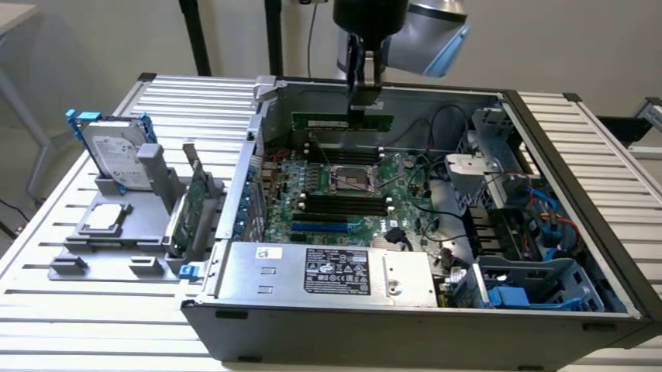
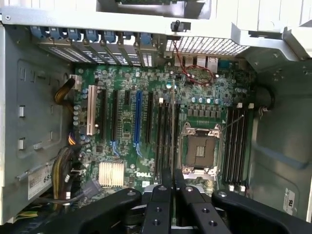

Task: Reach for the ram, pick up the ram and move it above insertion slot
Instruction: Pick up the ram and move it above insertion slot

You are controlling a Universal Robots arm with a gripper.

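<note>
An open computer case (image 1: 579, 225) lies on its side on a ribbed metal desk (image 1: 62, 256), its inside facing up. A robot arm (image 1: 424, 31) comes down from above at the far edge of the case. Its hand (image 1: 364, 97) is closed on the ram (image 1: 342, 122), a thin, long green stick with a pale label strip, pinching it near its upper edge. The ram hangs level in the air, held on edge above the far part of the motherboard (image 1: 342, 194), clear of the board and not seated in any slot.

On the motherboard, a square processor socket (image 1: 349, 180) sits near the middle. A row of long black memory slots (image 1: 346, 205) runs on the near side of the socket, and another row lies on its far side, below the held ram. A grey power supply box (image 1: 331, 271) with a label fills the near edge of the case. Blue plastic drive brackets (image 1: 517, 298) sit at the exterior view's right, near corner.

Outside the case, at the exterior view's left, a grey holder (image 1: 114, 232) on the desk carries a hard drive (image 1: 112, 159) standing upright and a green expansion card (image 1: 191, 205) standing on edge.

In the wrist view, the hand's 2 black fingers (image 2: 165, 195) are pressed close together over the motherboard (image 2: 126, 126), with the socket (image 2: 200, 148) just beyond them and black slots (image 2: 236, 146) on either side of it.
</note>
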